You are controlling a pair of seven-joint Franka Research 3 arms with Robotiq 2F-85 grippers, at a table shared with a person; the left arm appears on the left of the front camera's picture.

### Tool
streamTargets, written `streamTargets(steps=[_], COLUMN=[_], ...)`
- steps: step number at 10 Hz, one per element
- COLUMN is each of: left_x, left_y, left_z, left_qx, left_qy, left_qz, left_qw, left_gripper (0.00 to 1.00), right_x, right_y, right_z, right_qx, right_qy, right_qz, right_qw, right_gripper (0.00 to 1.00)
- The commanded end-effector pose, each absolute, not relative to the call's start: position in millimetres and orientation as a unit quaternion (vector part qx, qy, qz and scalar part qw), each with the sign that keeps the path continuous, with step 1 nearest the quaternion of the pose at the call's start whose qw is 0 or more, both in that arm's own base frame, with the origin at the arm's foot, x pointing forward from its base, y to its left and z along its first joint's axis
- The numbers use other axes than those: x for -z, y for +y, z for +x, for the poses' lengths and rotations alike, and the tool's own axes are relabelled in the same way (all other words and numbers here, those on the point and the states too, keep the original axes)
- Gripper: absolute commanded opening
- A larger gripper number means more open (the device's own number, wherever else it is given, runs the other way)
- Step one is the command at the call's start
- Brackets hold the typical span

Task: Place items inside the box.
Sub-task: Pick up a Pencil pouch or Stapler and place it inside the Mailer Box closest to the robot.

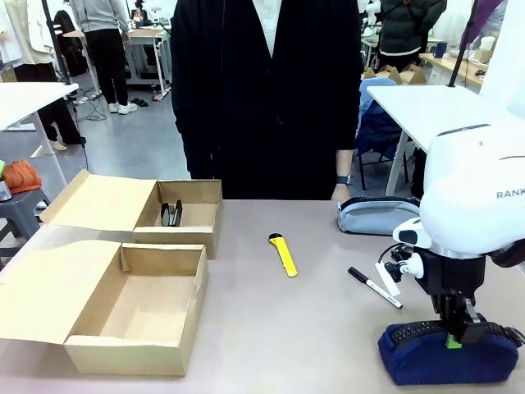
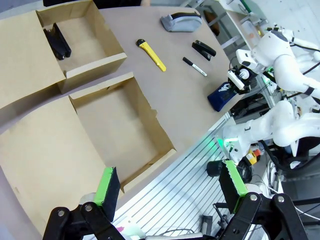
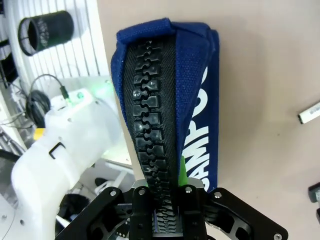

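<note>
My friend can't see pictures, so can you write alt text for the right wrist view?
The right gripper is shut on the black zip of a navy "CAMPUS" pouch lying on the table. The end of a marker pen shows at the right edge.

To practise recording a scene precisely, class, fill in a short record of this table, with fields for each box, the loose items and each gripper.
near box: open, nothing inside
far box: open, black stapler inside
loose on table: yellow utility knife, marker pen, grey-blue pouch, second stapler
right gripper: shut on the zip ridge of the navy pouch
left gripper: open, holding nothing
</note>
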State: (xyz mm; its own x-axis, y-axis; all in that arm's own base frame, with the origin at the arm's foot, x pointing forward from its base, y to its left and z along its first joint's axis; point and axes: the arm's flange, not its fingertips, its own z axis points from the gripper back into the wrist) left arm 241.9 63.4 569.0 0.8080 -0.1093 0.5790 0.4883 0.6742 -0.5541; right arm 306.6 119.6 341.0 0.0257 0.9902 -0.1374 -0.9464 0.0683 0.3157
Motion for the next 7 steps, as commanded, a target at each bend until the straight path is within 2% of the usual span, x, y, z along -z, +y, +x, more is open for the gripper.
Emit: streamTargets(steps=[1, 2, 3, 4, 5, 6, 7], left_x=[-570, -570, -570, -570, -570, -570, -570], left_y=[62, 62, 62, 62, 62, 62, 62], left_z=[243, 243, 243, 243, 243, 243, 243], left_qx=[0.177, 0.177, 0.177, 0.177, 0.177, 0.177, 0.177], left_qy=[-0.269, -0.269, -0.269, -0.269, -0.269, -0.269, -0.269], left_qz=[-0.369, -0.369, -0.369, -0.369, -0.369, -0.369, -0.369], left_qw=[0.872, 0.872, 0.872, 0.872, 0.872, 0.872, 0.872], left_gripper=[1.00, 1.00, 1.00, 1.00, 1.00, 1.00, 1.00], right_x=[-334, -355, -393, -434, -461, -474, -479], right_y=[102, 97, 87, 81, 82, 85, 87], right_z=[268, 269, 270, 266, 258, 248, 240], right_qx=[-0.683, -0.637, -0.546, -0.387, -0.273, -0.212, -0.196], right_qy=[0.145, 0.102, 0.041, -0.010, -0.060, -0.046, -0.039], right_qz=[0.138, 0.187, 0.243, 0.291, 0.284, 0.282, 0.264], right_qw=[0.702, 0.741, 0.801, 0.875, 0.917, 0.935, 0.944], right_gripper=[0.00, 0.03, 0.03, 0.03, 0.03, 0.03, 0.03])
